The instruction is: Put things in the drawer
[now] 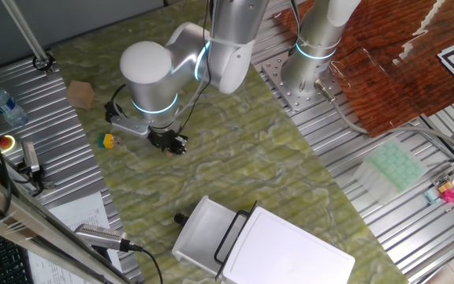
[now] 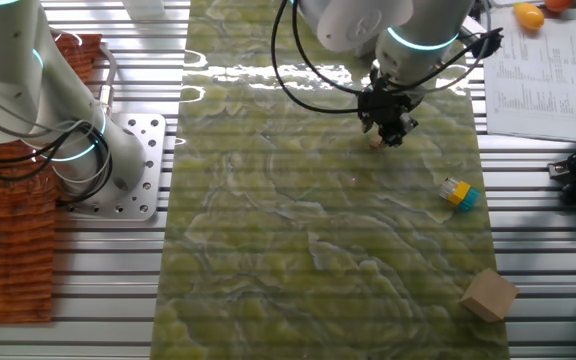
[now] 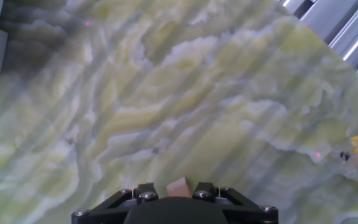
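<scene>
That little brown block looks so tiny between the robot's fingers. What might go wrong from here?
Two things, probably. The tan cube sits at the very tips of the gripper, so it may slip out on the way. The open drawer lies across the green mat, and its black handle arches over it near the white box, so a low drop could clip it.

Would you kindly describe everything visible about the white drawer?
The drawer is a shallow white rectangular tray, pulled open from a flat-topped white box unit. A black wire loop handle lies across it near the box. It looks like smooth plastic and appears empty. It rests on the green mat; a small black piece sits right beside its outer end.
</scene>
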`<control>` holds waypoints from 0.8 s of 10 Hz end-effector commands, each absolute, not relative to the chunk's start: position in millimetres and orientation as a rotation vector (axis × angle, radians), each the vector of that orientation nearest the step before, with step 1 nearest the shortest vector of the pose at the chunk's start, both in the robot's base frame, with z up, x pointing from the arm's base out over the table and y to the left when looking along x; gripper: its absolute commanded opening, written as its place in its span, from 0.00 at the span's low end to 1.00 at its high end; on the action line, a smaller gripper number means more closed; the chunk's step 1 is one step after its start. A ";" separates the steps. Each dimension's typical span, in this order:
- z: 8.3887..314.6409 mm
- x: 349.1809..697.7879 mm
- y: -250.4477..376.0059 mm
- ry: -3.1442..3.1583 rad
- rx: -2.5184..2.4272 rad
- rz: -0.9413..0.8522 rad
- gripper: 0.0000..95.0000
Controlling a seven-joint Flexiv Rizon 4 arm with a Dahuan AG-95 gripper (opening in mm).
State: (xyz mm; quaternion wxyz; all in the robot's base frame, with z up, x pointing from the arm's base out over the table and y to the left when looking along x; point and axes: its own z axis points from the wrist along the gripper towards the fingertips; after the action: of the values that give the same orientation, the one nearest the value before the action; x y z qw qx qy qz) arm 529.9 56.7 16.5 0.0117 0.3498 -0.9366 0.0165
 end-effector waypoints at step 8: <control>18.7 531.9 49.2 -2.941 1.114 0.065 0.00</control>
State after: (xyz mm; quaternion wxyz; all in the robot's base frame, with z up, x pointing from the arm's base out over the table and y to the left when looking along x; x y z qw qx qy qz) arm 532.4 49.1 20.0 -0.0026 0.3535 -0.9352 0.0210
